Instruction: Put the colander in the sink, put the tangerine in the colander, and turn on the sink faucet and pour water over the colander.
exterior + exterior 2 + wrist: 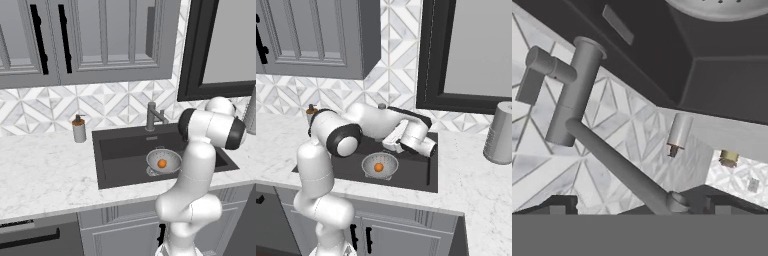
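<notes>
Tangerine (162, 163) in colander (170, 156), colander in sink (120, 150); faucet (151, 116) behind sink; dispenser (79, 129) on counter (45, 170), left of sink

Soap dispenser (78, 129) on marble counter (45, 172)

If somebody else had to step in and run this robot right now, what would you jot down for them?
Hand: open, holding nothing, up close to the sink faucet; no contact can be made out.
Colander: already sitting in the sink, near the drain.
Tangerine: already inside the colander.
Sink faucet: no water can be seen running from it.
Done: colander placed, fruit placed.
Left: work the lever to start the water, and aim the spout so the stream falls over the colander.
</notes>
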Controlling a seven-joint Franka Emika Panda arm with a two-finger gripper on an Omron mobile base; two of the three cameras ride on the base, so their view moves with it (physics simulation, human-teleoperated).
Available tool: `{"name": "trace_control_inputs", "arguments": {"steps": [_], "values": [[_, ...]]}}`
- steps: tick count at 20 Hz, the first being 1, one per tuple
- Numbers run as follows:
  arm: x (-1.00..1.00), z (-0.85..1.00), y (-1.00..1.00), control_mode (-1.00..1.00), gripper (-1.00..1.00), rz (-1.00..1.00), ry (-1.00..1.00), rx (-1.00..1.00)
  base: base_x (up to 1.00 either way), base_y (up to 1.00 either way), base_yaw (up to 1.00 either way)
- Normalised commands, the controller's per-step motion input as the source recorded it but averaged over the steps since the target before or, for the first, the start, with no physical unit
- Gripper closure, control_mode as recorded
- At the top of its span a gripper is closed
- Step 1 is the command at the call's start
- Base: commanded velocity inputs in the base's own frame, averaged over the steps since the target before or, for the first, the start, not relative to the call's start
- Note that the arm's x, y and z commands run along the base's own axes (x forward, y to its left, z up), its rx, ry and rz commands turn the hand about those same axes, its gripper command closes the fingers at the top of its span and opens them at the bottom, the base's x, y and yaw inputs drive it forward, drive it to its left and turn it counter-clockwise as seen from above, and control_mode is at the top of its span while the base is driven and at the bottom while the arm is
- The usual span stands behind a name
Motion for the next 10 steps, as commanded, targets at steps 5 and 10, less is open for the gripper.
{"name": "trace_control_inputs", "arguments": {"steps": [5, 10], "values": [[0.29, 0.0, 0.13, -1.0, -1.0, -0.11, 0.0, 0.02, 0.0, 0.0, 0.0], [0.34, 0.0, 0.03, -1.0, -1.0, -0.13, 0.02, 0.0, 0.0, 0.0, 0.0]]}}
